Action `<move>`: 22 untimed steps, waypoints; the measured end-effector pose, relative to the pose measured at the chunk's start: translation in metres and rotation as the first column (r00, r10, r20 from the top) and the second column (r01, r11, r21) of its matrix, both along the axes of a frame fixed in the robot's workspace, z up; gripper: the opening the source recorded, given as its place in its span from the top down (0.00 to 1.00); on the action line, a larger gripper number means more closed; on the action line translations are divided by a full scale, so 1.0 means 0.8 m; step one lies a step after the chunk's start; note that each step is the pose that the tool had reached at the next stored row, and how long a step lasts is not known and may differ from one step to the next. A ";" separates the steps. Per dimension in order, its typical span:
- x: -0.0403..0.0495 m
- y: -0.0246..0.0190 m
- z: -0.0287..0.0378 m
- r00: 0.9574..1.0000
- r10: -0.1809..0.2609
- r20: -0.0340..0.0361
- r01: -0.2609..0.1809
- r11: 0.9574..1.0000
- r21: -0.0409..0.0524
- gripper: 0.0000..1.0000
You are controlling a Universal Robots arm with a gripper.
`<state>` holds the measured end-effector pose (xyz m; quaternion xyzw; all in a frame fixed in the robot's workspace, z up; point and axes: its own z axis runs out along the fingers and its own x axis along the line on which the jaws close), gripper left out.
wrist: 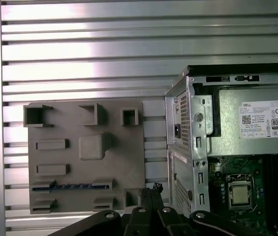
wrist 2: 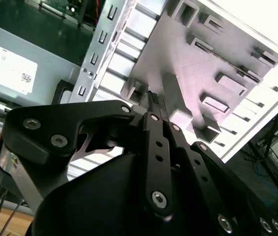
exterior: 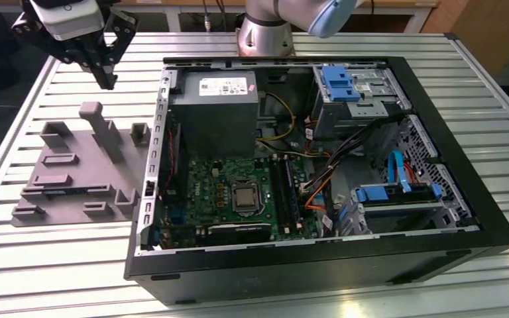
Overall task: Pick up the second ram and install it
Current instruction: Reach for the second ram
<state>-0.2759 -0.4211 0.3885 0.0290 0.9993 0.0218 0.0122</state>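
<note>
Gripper (wrist 2: 153,97) close-up, second wrist view: jaws pinched together, empty, over grey holder plate (wrist 2: 198,78) | first wrist view: second ram (wrist: 72,186) seated in plate slot, untouched | exterior view: hovering beside PC case (exterior: 325,265) | step: pick approach; likely needs jaws opened, squared to it

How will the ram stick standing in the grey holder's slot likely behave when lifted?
The second ram shows as a thin straight strip on edge in the grey holder plate, so probably stiff, not floppy. Being so thin, it is likely light. Seated in a narrow slot, it may bind if pulled crooked.
</note>
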 end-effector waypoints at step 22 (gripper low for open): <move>-0.025 -0.0162 -0.0005 1.000 0.011 0.000 -0.011 1.000 0.000 0.89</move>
